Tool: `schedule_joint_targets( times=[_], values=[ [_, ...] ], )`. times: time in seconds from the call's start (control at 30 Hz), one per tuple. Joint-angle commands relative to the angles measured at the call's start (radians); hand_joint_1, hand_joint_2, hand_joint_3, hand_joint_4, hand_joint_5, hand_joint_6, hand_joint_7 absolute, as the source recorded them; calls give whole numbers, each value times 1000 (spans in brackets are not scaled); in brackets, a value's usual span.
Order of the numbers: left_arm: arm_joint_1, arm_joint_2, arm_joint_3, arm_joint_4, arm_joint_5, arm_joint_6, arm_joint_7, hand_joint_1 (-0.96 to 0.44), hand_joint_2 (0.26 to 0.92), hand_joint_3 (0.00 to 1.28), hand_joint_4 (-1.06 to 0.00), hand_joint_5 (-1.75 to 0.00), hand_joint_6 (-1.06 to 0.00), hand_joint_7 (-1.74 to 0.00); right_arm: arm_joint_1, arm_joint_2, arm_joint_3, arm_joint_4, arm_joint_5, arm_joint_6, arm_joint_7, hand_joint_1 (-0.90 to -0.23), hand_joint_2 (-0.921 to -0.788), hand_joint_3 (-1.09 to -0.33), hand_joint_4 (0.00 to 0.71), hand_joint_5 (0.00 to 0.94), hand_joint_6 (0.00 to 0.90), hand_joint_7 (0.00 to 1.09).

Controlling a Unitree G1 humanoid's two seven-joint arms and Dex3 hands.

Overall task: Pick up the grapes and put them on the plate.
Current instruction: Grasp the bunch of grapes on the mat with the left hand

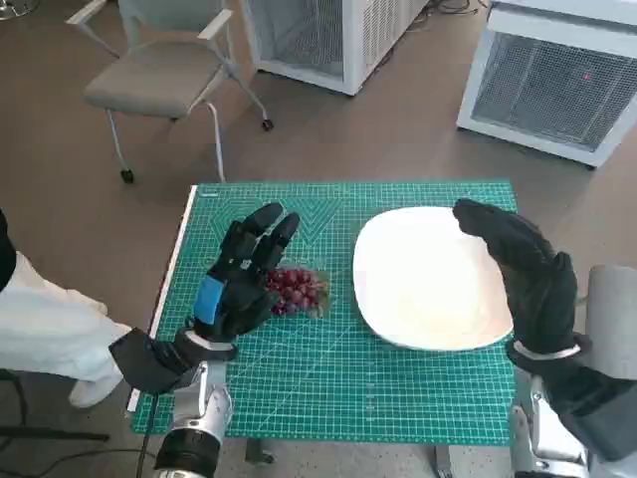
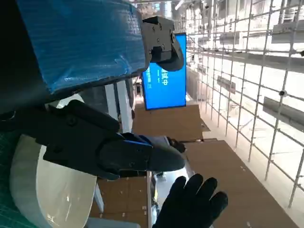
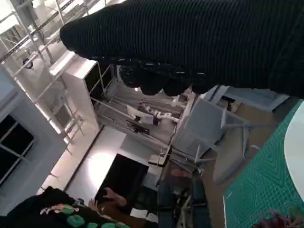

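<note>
Resting on the green cutting mat [image 1: 398, 398], the grapes [image 1: 295, 289] lay just left of the white plate [image 1: 428, 284], apart from its rim and not on it. The left hand [image 1: 239, 279] was positioned at the bunch's left side, its blue-taped back facing up and its fingers [image 1: 267, 227] extended and spread above and beside the fruit; no finger was seen closed on the grapes, and contact could not be confirmed. The right hand [image 1: 528, 269] was held over the plate's right edge with its gloved fingers straight and slightly apart, holding nothing. In the left wrist view, the plate [image 2: 42, 190] appeared beyond the black fingers [image 2: 104, 142], with the right hand [image 2: 192, 204] spread behind it. A grey chair [image 1: 164, 70] stood on the floor beyond the table.
</note>
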Motion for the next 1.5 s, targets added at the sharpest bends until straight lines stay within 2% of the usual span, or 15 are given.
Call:
schedule_joint_targets(
  times=[0.03,0.73,1.5],
  values=[
    [14,-5,1,-20,-10,3,-7,-595,921,183,-234,-60,-72,-523,4,-4,-1,16,-7,10,6,-596,-921,-744,334,0,-1,708],
    [21,-7,8,-17,-12,-14,-21,-549,921,189,-247,-10,-133,-348,1,-7,-4,23,6,13,17,-596,-921,-743,334,0,-1,706],
    [32,-5,11,-28,-9,-22,-21,-533,921,203,-244,0,-200,-191,-2,-4,-8,31,3,1,19,-594,-921,-741,335,1,-1,708]
  ],
)
